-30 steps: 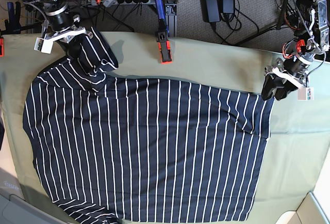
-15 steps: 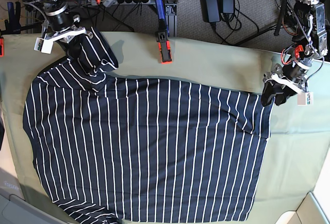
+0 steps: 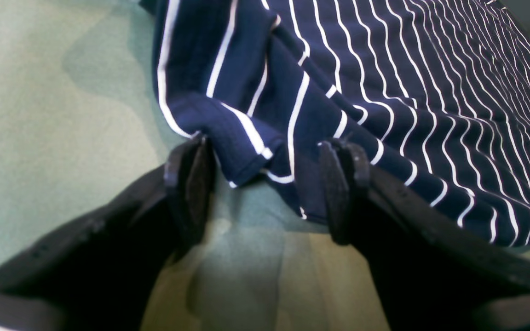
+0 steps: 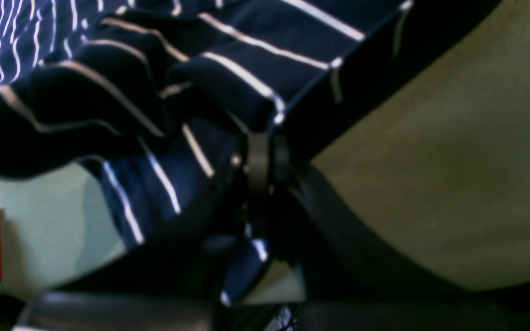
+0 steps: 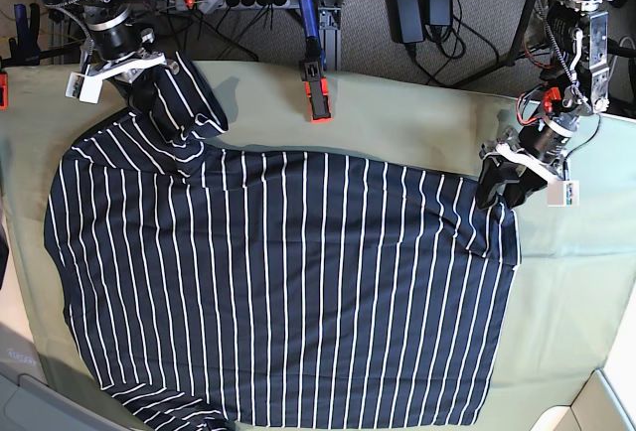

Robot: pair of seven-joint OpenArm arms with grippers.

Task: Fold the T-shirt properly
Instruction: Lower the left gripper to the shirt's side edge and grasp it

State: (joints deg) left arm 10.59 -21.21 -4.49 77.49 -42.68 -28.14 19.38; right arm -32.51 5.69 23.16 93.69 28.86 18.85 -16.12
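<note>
Your striped T-shirt (image 5: 278,282) lies spread across the pale green cloth (image 5: 417,123). Your right gripper (image 4: 260,156) at ten o'clock is clamped on a bunched sleeve; your left gripper (image 3: 265,188) at three o'clock gapes wide, straddling the hem corner.
</note>
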